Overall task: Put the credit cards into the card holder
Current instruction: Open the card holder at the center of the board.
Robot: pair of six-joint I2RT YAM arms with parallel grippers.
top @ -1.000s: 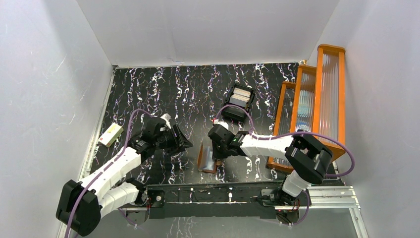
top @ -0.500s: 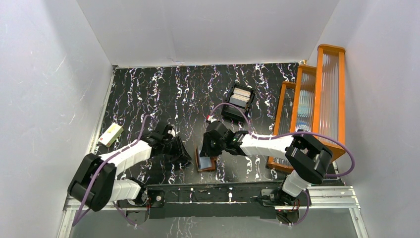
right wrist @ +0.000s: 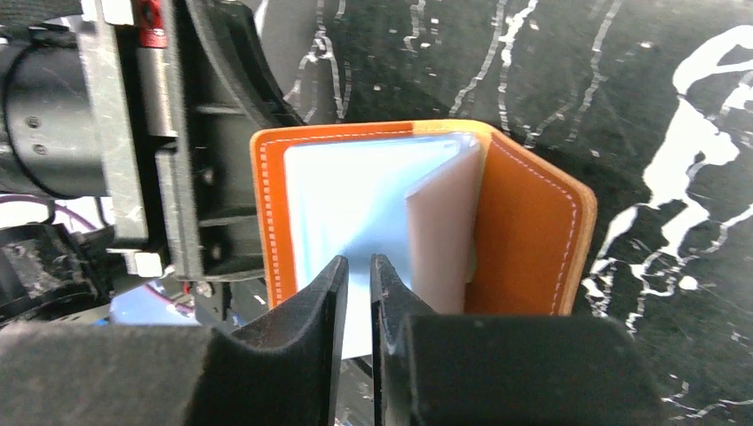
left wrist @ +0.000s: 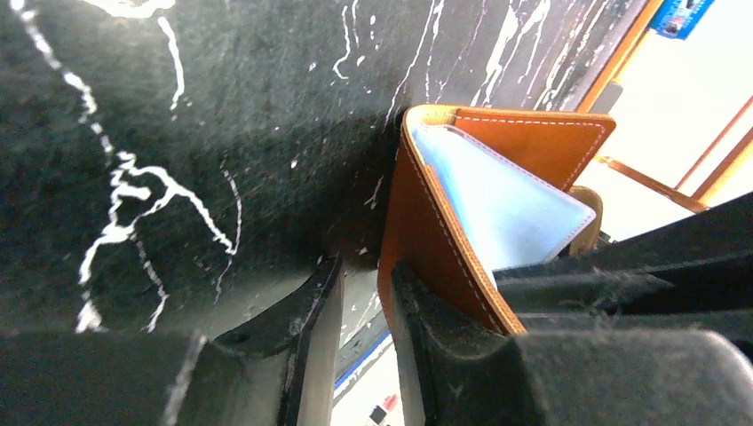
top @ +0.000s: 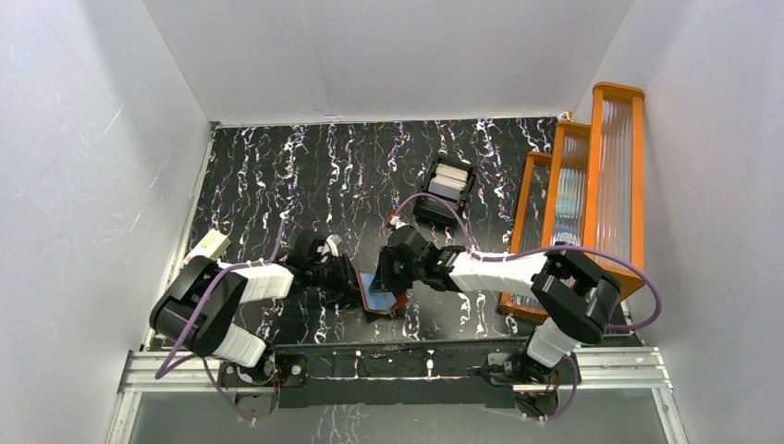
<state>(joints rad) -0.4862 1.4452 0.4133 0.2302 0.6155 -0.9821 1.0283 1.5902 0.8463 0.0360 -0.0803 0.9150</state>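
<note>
The card holder [top: 381,298] lies open on the black mat, orange-brown outside with pale bluish leaves inside; it shows in the left wrist view [left wrist: 426,231] and the right wrist view [right wrist: 533,231]. A yellowish edge [left wrist: 590,200] peeks out behind a leaf. No loose credit card shows clearly. My left gripper [top: 347,289] [left wrist: 366,266] is at the holder's left cover, jaws narrowly apart, the cover's edge against one finger [left wrist: 426,328]. My right gripper [top: 388,276] [right wrist: 358,262] is over the bluish leaf [right wrist: 355,204], jaws nearly together with nothing seen between them.
A black compartmented tray [top: 434,211] with white flat pieces stands behind the holder. Orange-framed racks [top: 592,185] line the right side. A cream box with a green mark [top: 207,246] lies at the left edge. The metal base rail [top: 388,363] runs along the front.
The left arm has swung down and right until its gripper reached the holder. The holder still lies open, its bluish inside facing up.
</note>
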